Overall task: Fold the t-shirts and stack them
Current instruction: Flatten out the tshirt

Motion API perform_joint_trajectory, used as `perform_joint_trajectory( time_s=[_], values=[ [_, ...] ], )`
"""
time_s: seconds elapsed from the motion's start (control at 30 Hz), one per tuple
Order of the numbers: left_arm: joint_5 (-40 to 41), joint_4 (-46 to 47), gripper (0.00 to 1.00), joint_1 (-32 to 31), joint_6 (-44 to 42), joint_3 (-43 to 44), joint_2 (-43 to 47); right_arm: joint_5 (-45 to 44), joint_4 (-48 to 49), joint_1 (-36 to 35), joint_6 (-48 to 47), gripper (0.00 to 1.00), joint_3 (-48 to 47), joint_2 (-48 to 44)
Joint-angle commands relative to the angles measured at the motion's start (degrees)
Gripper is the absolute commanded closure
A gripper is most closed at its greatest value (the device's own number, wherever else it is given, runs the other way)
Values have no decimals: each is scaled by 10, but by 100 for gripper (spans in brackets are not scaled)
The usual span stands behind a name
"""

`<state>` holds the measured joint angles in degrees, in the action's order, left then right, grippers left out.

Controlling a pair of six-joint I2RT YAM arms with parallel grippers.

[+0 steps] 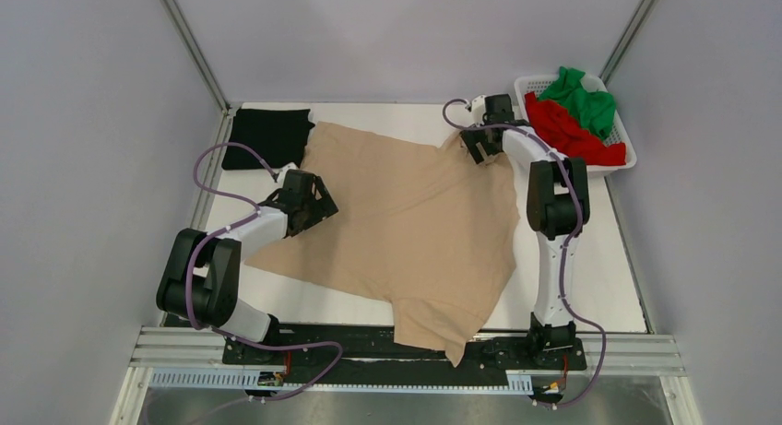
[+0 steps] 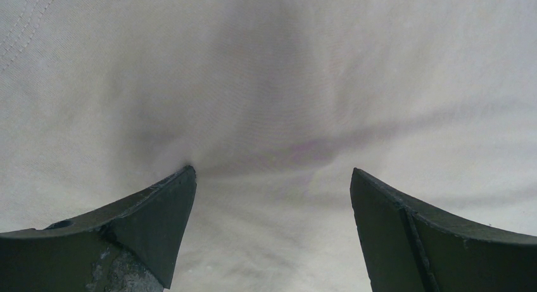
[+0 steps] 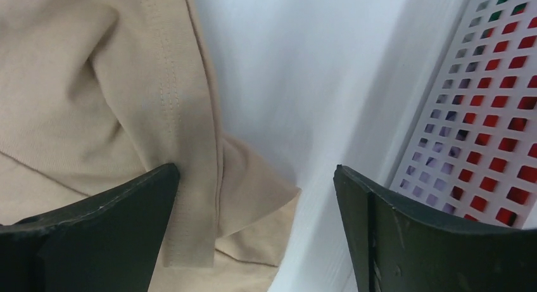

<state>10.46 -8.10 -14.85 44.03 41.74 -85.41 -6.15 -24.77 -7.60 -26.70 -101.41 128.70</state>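
Note:
The beige t-shirt (image 1: 415,222) lies spread over the white table, one part hanging over the near edge. My left gripper (image 1: 318,204) is open, low over the shirt's left side; plain beige cloth (image 2: 272,102) fills its view. My right gripper (image 1: 479,148) is open over the shirt's far right corner, where a folded hemmed edge (image 3: 190,178) lies between its jaws. A folded black t-shirt (image 1: 267,137) lies at the far left. The red t-shirt (image 1: 572,135) and green t-shirt (image 1: 581,98) sit bunched in the basket.
The white slatted basket (image 1: 620,167) stands at the far right corner; its wall shows in the right wrist view (image 3: 487,108). Bare white table (image 1: 599,277) lies right of the shirt. Metal frame posts rise at the back corners.

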Motion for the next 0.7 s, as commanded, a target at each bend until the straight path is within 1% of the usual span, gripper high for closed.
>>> perform_joint_trajectory(
  time_s=[0.0, 0.23, 0.37, 0.43, 0.53, 0.67],
  values=[
    [30, -43, 0, 8, -9, 2, -14, -102, 11, -1, -11, 0, -47, 38],
    [41, -45, 0, 8, -10, 2, -15, -210, 75, 5, -15, 0, -109, 86],
    [39, -47, 0, 8, -10, 5, -20, -236, 132, 8, -16, 0, -162, 111],
    [38, -48, 0, 8, -11, 7, -22, -231, 145, 8, -14, 0, -185, 117],
    [37, -50, 0, 8, -11, 8, -21, -205, 159, 7, -6, 0, -192, 106],
    [30, -49, 0, 8, -11, 7, -17, -145, 155, 3, 35, 0, -136, 44]
  ],
)
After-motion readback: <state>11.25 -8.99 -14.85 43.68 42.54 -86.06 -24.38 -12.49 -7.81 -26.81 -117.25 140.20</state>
